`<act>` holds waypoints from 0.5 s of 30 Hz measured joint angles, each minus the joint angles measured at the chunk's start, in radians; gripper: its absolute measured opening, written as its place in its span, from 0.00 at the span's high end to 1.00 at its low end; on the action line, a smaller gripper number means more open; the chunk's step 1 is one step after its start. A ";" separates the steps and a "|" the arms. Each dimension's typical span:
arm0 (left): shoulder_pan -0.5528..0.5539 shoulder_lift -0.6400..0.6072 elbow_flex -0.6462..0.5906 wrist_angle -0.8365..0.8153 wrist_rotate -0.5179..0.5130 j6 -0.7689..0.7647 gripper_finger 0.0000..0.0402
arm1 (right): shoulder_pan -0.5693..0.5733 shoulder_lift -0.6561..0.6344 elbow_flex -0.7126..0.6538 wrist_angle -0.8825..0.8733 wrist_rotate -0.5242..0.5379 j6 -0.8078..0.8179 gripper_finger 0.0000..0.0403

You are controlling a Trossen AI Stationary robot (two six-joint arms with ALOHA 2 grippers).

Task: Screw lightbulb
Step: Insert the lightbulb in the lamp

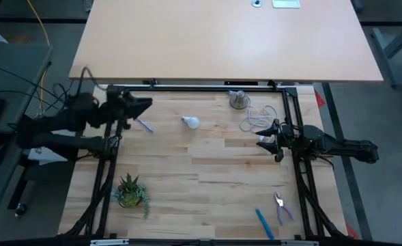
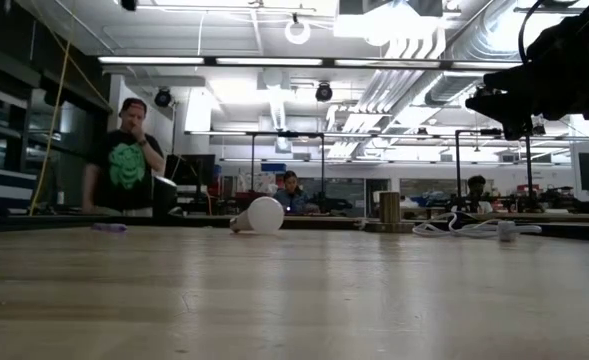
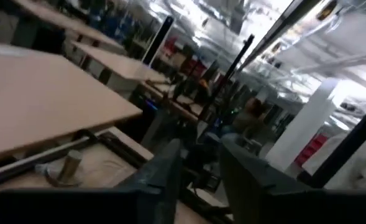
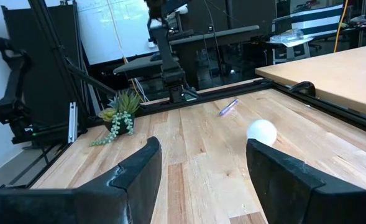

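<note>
The white lightbulb lies on its side on the table, toward the far edge; it also shows in the low view and the right wrist view. The grey metal socket stands at the far edge, its white cord coiled beside it. My left gripper is open and empty, held above the table at the far left, pointing toward the right. My right gripper is open and empty, above the table at the right, pointing toward the bulb.
A small potted plant stands at the near left. A purple pen lies left of the bulb. Pliers and a blue pen lie at the near right. A black frame borders the table. People stand in the room beyond.
</note>
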 joint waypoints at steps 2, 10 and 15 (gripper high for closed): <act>0.018 0.063 0.062 0.013 0.043 -0.050 0.64 | 0.000 0.000 0.000 0.000 0.000 0.000 0.44; 0.030 0.221 0.219 0.093 0.030 0.031 0.52 | -0.001 0.000 0.000 0.008 0.015 0.000 0.44; 0.030 0.216 0.254 0.095 -0.135 -0.025 0.51 | -0.001 0.000 0.000 0.222 0.058 0.318 0.44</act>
